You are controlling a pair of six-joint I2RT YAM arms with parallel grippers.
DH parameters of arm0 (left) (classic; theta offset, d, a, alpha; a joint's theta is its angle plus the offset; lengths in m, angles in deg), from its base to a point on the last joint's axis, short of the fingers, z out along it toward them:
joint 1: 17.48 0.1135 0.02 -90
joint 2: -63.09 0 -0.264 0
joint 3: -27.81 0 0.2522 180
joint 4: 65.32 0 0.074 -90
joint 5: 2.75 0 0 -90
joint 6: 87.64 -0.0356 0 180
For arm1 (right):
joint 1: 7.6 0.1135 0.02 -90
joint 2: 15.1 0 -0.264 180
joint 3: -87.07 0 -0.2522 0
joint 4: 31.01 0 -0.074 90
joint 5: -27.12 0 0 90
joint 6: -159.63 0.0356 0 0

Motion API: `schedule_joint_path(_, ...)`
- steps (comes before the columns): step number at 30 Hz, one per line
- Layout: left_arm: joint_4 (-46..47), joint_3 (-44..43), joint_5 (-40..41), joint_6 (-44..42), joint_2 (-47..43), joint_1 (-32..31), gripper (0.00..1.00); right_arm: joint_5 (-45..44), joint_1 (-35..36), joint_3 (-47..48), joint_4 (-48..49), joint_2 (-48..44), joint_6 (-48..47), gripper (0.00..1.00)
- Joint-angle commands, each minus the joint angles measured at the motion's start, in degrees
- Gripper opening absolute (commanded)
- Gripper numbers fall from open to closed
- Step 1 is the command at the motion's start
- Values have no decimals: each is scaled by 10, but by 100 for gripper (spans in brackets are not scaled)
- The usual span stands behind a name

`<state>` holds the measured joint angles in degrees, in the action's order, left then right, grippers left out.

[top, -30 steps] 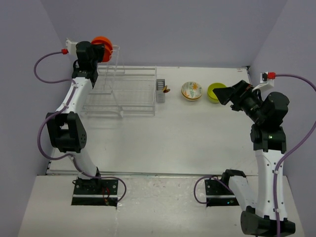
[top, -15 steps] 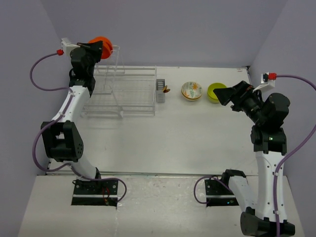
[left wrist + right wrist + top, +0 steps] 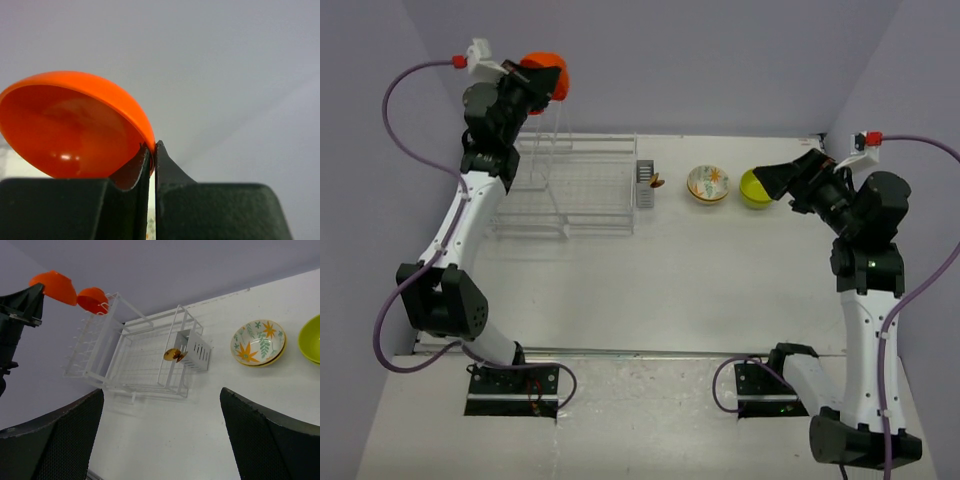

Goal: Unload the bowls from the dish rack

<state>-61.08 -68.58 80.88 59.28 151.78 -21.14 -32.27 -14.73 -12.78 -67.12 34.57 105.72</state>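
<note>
Glossy orange-red round bowl [image 3: 75,125] is pinched at its rim by the left gripper [image 3: 152,150]. White wire dish rack [image 3: 145,365] and a second orange bowl [image 3: 92,299] are seen just below it. Right gripper [image 3: 772,180] is spread wide, with the lime green bowl [image 3: 311,340] and the floral white bowl [image 3: 257,342] on the table ahead of it.

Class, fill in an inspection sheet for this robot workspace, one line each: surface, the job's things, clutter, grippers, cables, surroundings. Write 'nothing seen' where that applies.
Surface: white table, matte.
Job's things: dish rack at far left; held orange bowl in the air above it; second orange bowl on its upright tier; patterned bowl and green bowl on the table to its right.
Clutter: small golden object at the grey caddy, kind unclear.
Grippers: left gripper shut on the held orange bowl's rim; right gripper open, empty.
Cables: purple cable loops off each arm.
Surroundings: plain lilac walls; nothing else seen.
</note>
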Motion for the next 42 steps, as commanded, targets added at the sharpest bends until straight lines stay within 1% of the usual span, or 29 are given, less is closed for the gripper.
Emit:
schedule_joint_path(1,-100,-167,-185,-233,37,-96,0,0,2,63,-6,48,-3,98)
schedule_joint_path(2,-138,-190,-207,-274,66,-137,0,-2,2,75,-15,60,-10,98)
schedule_joint_path(3,-204,-207,-228,-348,74,-157,0,-3,3,101,-38,71,-16,98)
schedule_joint_path(4,-220,-198,-237,-384,71,-198,0,-12,4,116,-55,95,-29,98)
schedule_joint_path(5,-230,-181,-230,-462,63,-220,0,-17,6,144,-87,106,-37,98)
schedule_joint_path(6,-234,-135,-223,-504,54,-244,0,-26,18,159,-105,118,-46,99)
schedule_joint_path(7,-239,-113,-214,-543,45,-292,0,-37,28,174,-125,130,-59,99)
schedule_joint_path(8,-242,-94,-211,-580,29,-315,0,-72,42,192,-152,157,-90,99)
schedule_joint_path(9,-255,-61,-213,-649,23,-337,0,-95,73,227,-200,171,-105,99)
schedule_joint_path(10,-267,-49,-214,-675,17,-373,0,-119,96,239,-218,182,-124,99)
schedule_joint_path(11,-277,-41,-215,-697,15,-386,0,-152,109,250,-232,197,-128,99)
schedule_joint_path(13,-309,-28,-221,-741,16,-415,0,-172,133,247,-250,206,-133,99)
schedule_joint_path(14,-341,-29,-223,-770,21,-424,0,-187,141,242,-261,214,-140,99)
schedule_joint_path(16,-391,-50,-212,-805,34,-455,0,-203,170,245,-283,233,-157,98)
schedule_joint_path(17,-414,-61,-211,-824,52,-462,0,-225,183,248,-303,252,-162,98)
schedule_joint_path(18,-452,-86,-208,-830,61,-468,0,-236,206,248,-310,261,-165,97)
schedule_joint_path(20,-475,-102,-203,-836,76,-476,0,-248,222,241,-321,274,-172,94)
schedule_joint_path(21,-483,-104,-199,-840,78,-480,0,-258,236,237,-328,283,-172,90)
schedule_joint_path(24,-498,-108,-197,-851,81,-485,0,-274,266,232,-341,302,-177,84)
schedule_joint_path(27,-517,-123,-191,-853,92,-487,0,-286,295,240,-360,316,-185,73)
schedule_joint_path(28,-521,-126,-187,-852,97,-487,0,-301,301,243,-364,323,-185,63)
schedule_joint_path(30,-532,-137,-177,-853,103,-487,0,-308,310,243,-373,328,-183,53)
schedule_joint_path(31,-535,-139,-173,-853,104,-487,0,-328,312,241,-375,330,-182,47)
schedule_joint_path(33,-542,-145,-167,-855,104,-488,0,-336,317,239,-380,335,-182,45)
schedule_joint_path(34,-544,-146,-167,-856,104,-488,0,-337,319,235,-379,340,-182,42)
schedule_joint_path(35,-545,-147,-167,-856,104,-488,0,-338,323,233,-380,343,-182,30)
schedule_joint_path(37,-545,-147,-166,-855,101,-488,0,-347,325,231,-379,348,-177,12)
schedule_joint_path(38,-546,-148,-160,-854,101,-488,0,-349,327,231,-377,348,-176,0)
schedule_joint_path(42,-544,-145,-139,-846,98,-488,0,-341,328,213,-347,345,-169,0)
